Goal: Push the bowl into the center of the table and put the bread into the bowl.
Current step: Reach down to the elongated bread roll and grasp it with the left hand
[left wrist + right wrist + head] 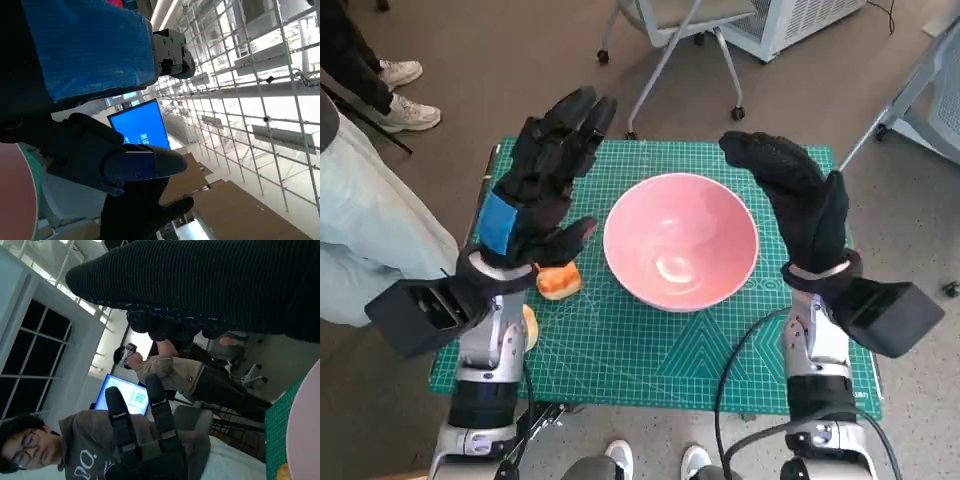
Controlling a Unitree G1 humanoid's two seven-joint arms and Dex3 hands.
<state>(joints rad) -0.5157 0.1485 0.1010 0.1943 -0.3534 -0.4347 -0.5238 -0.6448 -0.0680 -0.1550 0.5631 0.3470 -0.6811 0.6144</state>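
Both hands are up off the table, fingers spread, holding nothing: left hand (542, 170), right hand (798, 195). Pink bowl (681, 240) sits mid-mat between them, and the bread (560, 281) lies just beside it under the left hand.

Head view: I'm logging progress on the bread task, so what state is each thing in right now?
bowl: upright, empty, on the green mat.
bread: on the mat beside the bowl, not in it, unheld.
left hand: raised beside the bowl, open, holding nothing.
right hand: raised on the bowl's other side, open, holding nothing.
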